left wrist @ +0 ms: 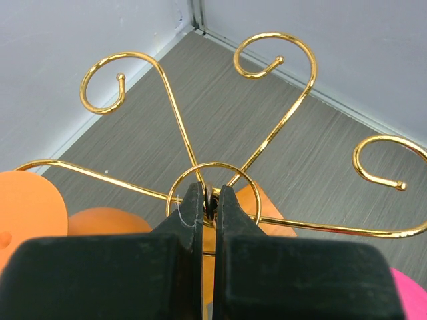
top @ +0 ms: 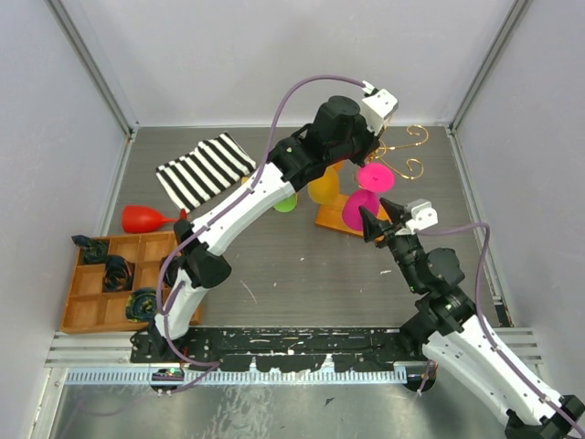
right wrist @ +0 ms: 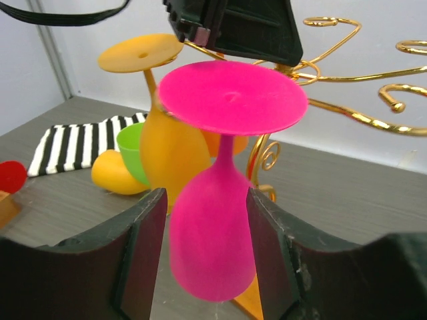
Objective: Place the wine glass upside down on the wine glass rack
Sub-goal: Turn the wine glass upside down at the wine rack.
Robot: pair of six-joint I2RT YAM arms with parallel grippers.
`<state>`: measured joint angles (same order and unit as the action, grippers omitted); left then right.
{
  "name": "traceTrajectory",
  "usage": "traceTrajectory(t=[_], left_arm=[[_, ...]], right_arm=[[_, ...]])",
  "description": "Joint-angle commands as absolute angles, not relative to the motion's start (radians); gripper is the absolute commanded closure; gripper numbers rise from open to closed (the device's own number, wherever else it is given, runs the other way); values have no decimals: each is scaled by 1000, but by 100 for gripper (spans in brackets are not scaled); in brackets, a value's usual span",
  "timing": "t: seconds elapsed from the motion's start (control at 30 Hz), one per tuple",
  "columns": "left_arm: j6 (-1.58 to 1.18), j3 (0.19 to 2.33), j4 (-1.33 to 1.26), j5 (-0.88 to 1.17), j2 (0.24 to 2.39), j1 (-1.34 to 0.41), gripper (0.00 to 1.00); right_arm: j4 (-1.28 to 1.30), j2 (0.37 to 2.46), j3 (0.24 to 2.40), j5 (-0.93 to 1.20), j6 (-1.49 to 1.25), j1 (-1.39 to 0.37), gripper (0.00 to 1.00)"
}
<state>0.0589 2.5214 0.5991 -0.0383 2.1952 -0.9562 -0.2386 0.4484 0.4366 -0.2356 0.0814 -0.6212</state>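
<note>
Item, wine glass [right wrist: 212,240]: bright pink, opaque. It hangs upside down on the wine glass rack [top: 329,221], its flat foot on top among the gold arms and its bowl down, clear of the table [top: 292,274].

Item, wine glass rack: thin gold wire with curled arms on an orange-brown wooden base, standing towards the far right corner of the table.

Item, left fingers [left wrist: 190,213]: pressed together on the small gold ring at the centre of the rack's top, right above the pink foot.

Item, right fingers [right wrist: 143,240]: parted, one on each side of the pink bowl, which hangs between them. A thin gap shows at one side. Whether the other finger touches the bowl, I cannot tell.

Item, orange glass [right wrist: 170,153]: also hung foot-up on the rack, just beside the pink one on its left.

Item, green cup [right wrist: 133,150]: on the table behind the orange glass, beside a rounded yellow-orange piece.

Item, striped cloth [top: 206,169]: black and white, lying flat towards the far left corner.

Item, red glass [top: 146,218]: on its side near the left edge.

Item, wooden tray [top: 87,309]: orange-brown and compartmented, at the near left corner, with dark bundles in three compartments. The left arm reaches over its right end.
</note>
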Motion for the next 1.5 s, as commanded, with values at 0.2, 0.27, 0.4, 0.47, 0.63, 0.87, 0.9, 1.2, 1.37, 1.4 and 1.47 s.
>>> traceTrajectory(t=[0.2, 0.27, 0.4, 0.47, 0.63, 0.87, 0.9, 1.2, 1.37, 1.4, 1.47], left_arm=[[-1, 2586, 489, -37, 2263, -966, 100], [-3, 2578, 471, -39, 2266, -965, 100], [-2, 2573, 447, -54, 2270, -966, 96], [5, 2573, 445, -71, 2269, -965, 93], [24, 2516, 424, -110, 2226, -964, 90], [52, 2480, 427, -121, 2183, -965, 91], [56, 2475, 429, -121, 2177, -964, 91], [57, 2391, 401, -104, 2101, -964, 89], [61, 2387, 402, -98, 2082, -964, 81], [64, 2387, 402, -101, 2080, -963, 79], [71, 2389, 401, -112, 2078, -964, 74]], right_arm=[[96, 220, 540, -190, -131, -627, 40], [137, 176, 539, -205, -173, -627, 40], [200, 94, 536, -249, -237, -627, 40], [222, 68, 541, -268, -249, -627, 39], [256, 53, 563, -304, -241, -627, 39], [268, 56, 566, -346, -242, -627, 39], [266, 55, 565, -349, -241, -627, 39], [266, 55, 554, -371, -235, -627, 39], [264, 61, 551, -371, -237, -627, 38], [264, 61, 552, -370, -238, -627, 39], [266, 59, 551, -370, -239, -627, 38]])
